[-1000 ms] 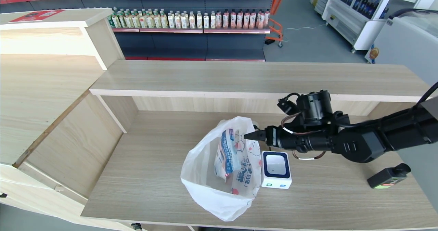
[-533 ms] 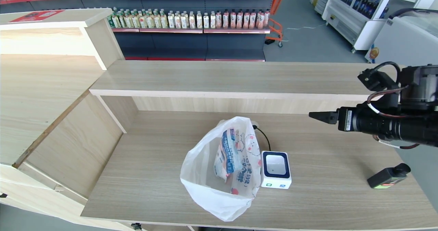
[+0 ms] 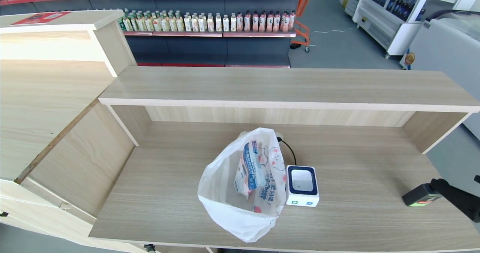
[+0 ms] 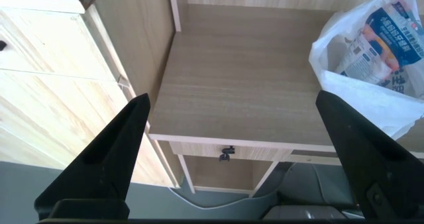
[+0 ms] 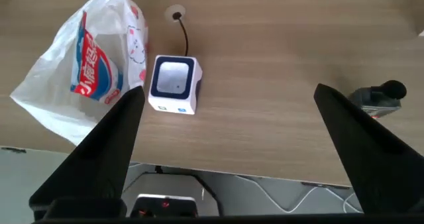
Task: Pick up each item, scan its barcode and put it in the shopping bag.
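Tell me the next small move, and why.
Probably keep drawing the right gripper, open and empty, back off the right edge of the counter, leaving the black device where it is. The package already sits in the shopping bag, and that device is the only loose thing left beside the scanner, though it may not be merchandise.

Shop — bottle-stocked shelves [image 3: 210,20], checkout counter [image 3: 360,178].

Translucent white plastic shopping bag [image 3: 221,204] is showing red cartoon prints; blue-and-white printed packet [image 3: 250,165]; white box scanner [image 3: 302,198] is wearing a navy frame; pale wood-grain desk [image 3: 360,215].
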### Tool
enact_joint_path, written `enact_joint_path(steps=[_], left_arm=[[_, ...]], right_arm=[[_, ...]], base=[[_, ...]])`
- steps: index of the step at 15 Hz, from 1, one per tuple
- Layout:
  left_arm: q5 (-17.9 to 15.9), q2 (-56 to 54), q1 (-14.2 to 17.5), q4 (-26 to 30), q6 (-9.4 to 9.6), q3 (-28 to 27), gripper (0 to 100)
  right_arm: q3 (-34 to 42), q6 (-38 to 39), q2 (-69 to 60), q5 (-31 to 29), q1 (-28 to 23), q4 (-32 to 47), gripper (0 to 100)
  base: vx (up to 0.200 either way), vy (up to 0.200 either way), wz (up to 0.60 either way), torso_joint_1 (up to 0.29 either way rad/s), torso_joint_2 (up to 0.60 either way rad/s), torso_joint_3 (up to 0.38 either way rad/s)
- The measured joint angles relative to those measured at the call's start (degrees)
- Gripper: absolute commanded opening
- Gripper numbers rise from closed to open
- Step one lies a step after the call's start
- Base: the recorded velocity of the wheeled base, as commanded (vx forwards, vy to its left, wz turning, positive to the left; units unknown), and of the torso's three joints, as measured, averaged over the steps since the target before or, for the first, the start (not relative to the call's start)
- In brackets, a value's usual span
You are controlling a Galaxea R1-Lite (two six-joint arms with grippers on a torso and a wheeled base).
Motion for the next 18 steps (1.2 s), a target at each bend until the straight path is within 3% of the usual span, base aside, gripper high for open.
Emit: enact_joint_path(steps=[7,9,18], left_arm=[[0.0,0.0,0.0,0.0,0.0,0.0,100],[0.0,0.0,0.0,0.0,-0.02,0.0,100],[0.2,0.0,0.0,0.0,-0.9,0.0,100]], right_arm=[[7.7,0.0,-36.1,-1.3,-1.3,29.9,100],[9.9,0.1,-41.1,-2.8,-2.3,31.3,100],[10.9,0.1,-45.2,-2.7,-2.6,31.2,100]], base=[[0.0,0.0,0.0,0.0,0.0,0.0],[0.0,0.0,0.0,0.0,0.0,0.0],[0.0,-0.2,0.0,0.004,0.0,0.002]])
